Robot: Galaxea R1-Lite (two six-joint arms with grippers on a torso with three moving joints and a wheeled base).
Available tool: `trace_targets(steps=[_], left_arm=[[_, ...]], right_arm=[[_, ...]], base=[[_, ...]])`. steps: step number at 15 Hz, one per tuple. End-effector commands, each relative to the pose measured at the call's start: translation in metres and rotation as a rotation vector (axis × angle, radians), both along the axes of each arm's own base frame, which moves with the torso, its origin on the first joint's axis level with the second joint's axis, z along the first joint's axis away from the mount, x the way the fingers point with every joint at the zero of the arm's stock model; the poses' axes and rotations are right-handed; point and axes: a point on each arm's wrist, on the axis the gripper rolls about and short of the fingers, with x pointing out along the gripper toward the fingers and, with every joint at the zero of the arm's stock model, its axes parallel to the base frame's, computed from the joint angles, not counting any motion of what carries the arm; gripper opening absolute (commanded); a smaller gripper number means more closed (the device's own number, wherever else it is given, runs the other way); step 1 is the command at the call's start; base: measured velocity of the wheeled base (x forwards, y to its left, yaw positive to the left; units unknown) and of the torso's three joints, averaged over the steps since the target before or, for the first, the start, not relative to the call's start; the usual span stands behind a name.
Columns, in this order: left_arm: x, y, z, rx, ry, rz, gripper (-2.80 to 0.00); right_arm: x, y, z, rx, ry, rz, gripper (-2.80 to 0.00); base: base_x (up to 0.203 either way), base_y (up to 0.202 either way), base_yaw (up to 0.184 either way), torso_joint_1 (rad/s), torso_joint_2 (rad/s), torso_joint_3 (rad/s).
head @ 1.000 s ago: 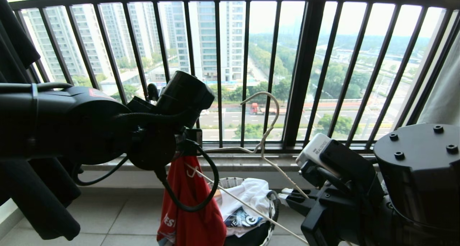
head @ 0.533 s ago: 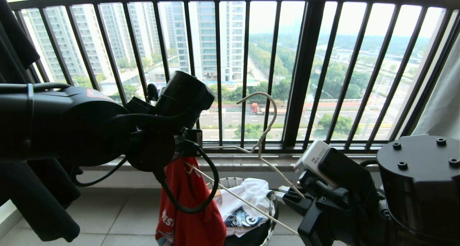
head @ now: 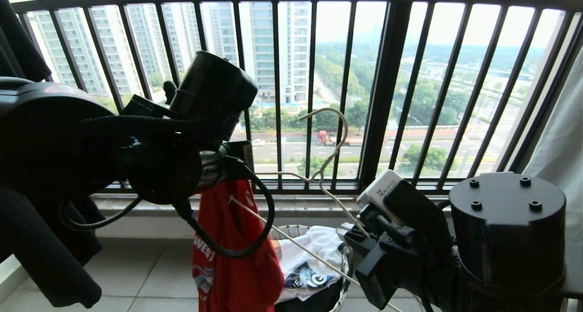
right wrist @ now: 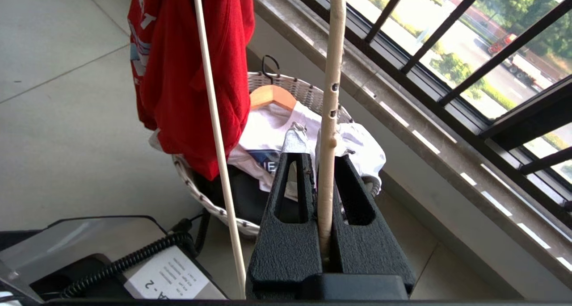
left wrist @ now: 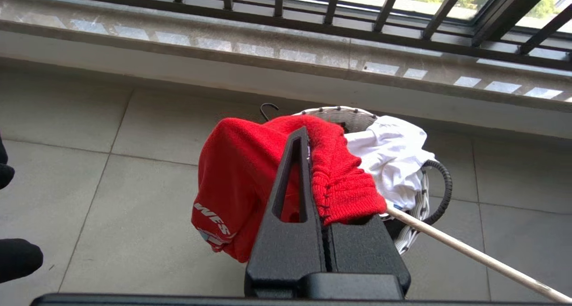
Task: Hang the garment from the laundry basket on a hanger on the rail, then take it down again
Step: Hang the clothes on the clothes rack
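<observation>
Two claws share the load above a balcony floor: our left claw (left wrist: pixel 308 163) is pressed together on a bunched fold of the red garment (left wrist: pixel 250 181), while our right claw (right wrist: pixel 319 181) pinches one thin arm of the cream wire hanger (head: pixel 325 166). The T-shirt hangs limp from the left claw, its hem dangling beside the laundry basket (head: pixel 341 262) that stands on the floor close to the window-sill edge. One end of the hanger appears to run into the cloth near the left claw; how far it sits inside we cannot tell.

We judge the shirt light and soft. It will sag and fold wherever it is unsupported, so the thicker ribbed edge now gripped is the sensible hold. The wire hanger looks light and springy, likely to twist or slip in a narrow grip; holding it on an arm close to the twisted neck should steady it. A white shirt (right wrist: pixel 268 132) and a wooden hanger (right wrist: pixel 272 96) lie in the basket.
</observation>
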Motion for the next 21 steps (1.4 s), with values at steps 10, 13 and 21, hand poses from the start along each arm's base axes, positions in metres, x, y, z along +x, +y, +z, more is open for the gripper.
trace_targets(steps=[10,13,21], left_arm=[[0.003,0.023,0.020,0.029,-0.100,0.173,-2.80],[0.004,0.027,0.023,0.023,-0.107,0.184,-2.80],[-0.001,0.023,0.024,0.010,-0.106,0.155,-2.80]], right_arm=[[0.002,0.000,-0.002,-0.015,-0.005,-0.021,-2.80],[0.003,0.000,-0.002,-0.018,-0.006,-0.027,-2.80],[0.017,-0.009,0.000,-0.048,-0.026,-0.094,-2.80]], base=[[0.000,0.000,0.000,0.000,0.00,0.000],[0.000,0.000,0.000,0.000,0.00,0.000],[0.000,0.000,0.000,0.000,0.00,0.000]])
